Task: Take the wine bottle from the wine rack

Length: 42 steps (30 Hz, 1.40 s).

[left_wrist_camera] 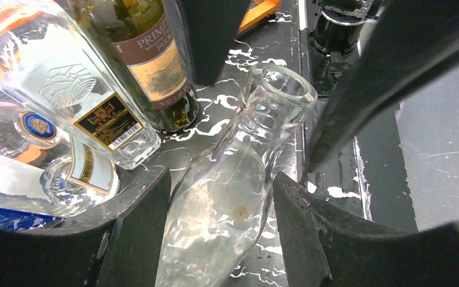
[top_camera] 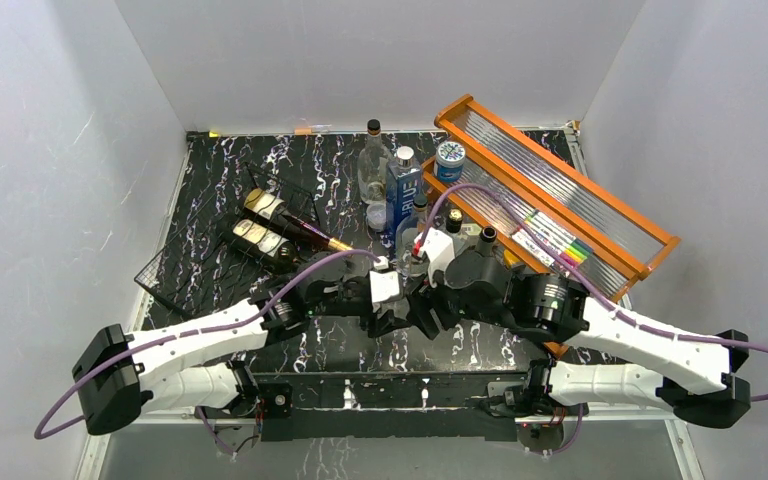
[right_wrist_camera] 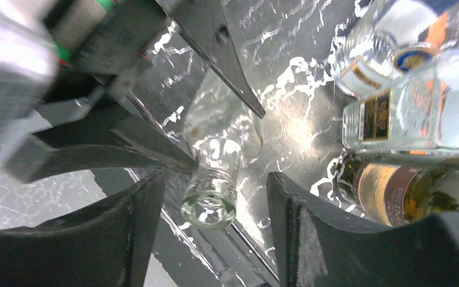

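Desk point(top_camera: 220, 160): black surface with white veining.

Wine rack point(top_camera: 175, 265): a low black wire frame is seen on the left part of the desk. Two dark bottles point(top_camera: 300, 228) with gold labels are seen lying on it, side by side.

Clear bottle point(left_wrist_camera: 233, 161): it is found off the wine rack, to the rack's right, held above the desk between the two grippers. It is empty and uncapped. Its body lies toward the left arm and its open mouth is turned toward the right arm.

Left gripper point(left_wrist_camera: 218, 182): the jaws are pressed against both sides of the clear bottle's body, and the bottle is pinched there.

Right gripper point(right_wrist_camera: 215, 179): the jaws are spread on either side of the bottle's neck. A gap is visible on each side, so no contact with the glass is noted.

Other items: a group of upright bottles is recorded to the right of the wine rack, beyond the grippers. It includes a green bottle point(left_wrist_camera: 149, 66) with a brown label and a square clear bottle point(left_wrist_camera: 77, 89) with a black and gold label. An orange wood-framed shelf point(top_camera: 560, 190) is noted farther right of the rack, lying at an angle.
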{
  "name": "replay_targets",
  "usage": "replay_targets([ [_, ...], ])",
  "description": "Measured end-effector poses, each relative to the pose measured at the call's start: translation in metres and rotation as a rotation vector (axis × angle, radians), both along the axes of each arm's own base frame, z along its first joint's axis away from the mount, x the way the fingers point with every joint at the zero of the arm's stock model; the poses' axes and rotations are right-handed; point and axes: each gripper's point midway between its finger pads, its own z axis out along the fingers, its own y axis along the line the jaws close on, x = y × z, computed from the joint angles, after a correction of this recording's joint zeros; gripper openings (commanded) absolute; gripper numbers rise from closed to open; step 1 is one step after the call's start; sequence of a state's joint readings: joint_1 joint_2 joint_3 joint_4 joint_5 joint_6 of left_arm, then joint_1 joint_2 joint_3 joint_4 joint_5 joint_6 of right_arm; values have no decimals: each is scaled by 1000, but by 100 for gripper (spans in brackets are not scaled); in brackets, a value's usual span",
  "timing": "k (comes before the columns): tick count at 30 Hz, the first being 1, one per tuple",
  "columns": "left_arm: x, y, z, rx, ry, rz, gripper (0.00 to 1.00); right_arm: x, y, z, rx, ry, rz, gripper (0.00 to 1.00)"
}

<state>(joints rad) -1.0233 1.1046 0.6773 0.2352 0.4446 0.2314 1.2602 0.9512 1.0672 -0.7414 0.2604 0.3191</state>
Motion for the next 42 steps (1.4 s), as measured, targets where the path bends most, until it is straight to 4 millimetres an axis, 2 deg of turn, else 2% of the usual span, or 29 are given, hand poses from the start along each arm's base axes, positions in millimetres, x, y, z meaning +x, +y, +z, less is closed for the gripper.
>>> replay_targets([
  [5,2,6,-2,-9,-6,33,35,5,8,36,101,-44,-6,92],
  [9,3,11,-2,-23,1,66,33,12,3,58,154,-88,-45,97],
  [17,11,12,5,-89,36,147,31,21,-30,109,334,-181,-160,98],
  [21,18,9,15,-134,53,192,31,22,-46,124,391,-202,-204,98],
  [27,33,0,20,-192,85,270,31,24,-47,125,392,-192,-226,98],
  [35,55,-26,20,-270,144,331,30,24,-46,124,389,-191,-227,98],
  [42,69,-40,22,-320,161,368,30,23,-49,127,406,-190,-229,98],
])
